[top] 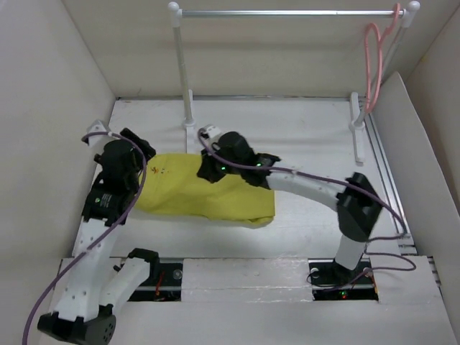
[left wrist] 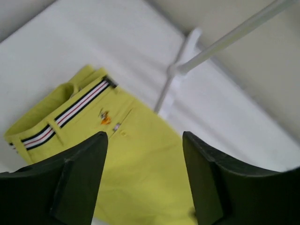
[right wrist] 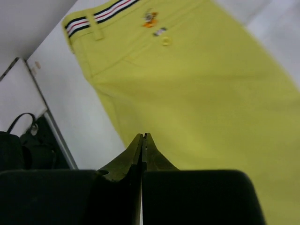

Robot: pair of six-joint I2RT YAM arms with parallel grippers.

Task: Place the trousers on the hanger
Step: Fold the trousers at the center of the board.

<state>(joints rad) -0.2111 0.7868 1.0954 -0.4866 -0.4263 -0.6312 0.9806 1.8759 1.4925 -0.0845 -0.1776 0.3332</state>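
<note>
The mustard-yellow trousers (top: 208, 198) lie folded flat on the white table, with the striped waistband (left wrist: 70, 115) at the left end. My left gripper (top: 138, 144) is open and hovers over the waistband end; its jaws stand wide apart over the cloth (left wrist: 140, 173). My right gripper (top: 209, 169) is shut with nothing between its fingers and is moving well above the trousers. In the right wrist view the closed tips (right wrist: 143, 137) point over the yellow cloth (right wrist: 201, 93). The pale pink hanger (top: 372, 65) hangs at the right end of the rail, far from both grippers.
A white-posted rack with a silver rail (top: 287, 12) stands along the back; its left post (top: 185, 79) is just behind the trousers, and shows in the left wrist view (left wrist: 171, 89). Beige walls close in on the left, back and right. A metal track (top: 388, 172) runs along the right side.
</note>
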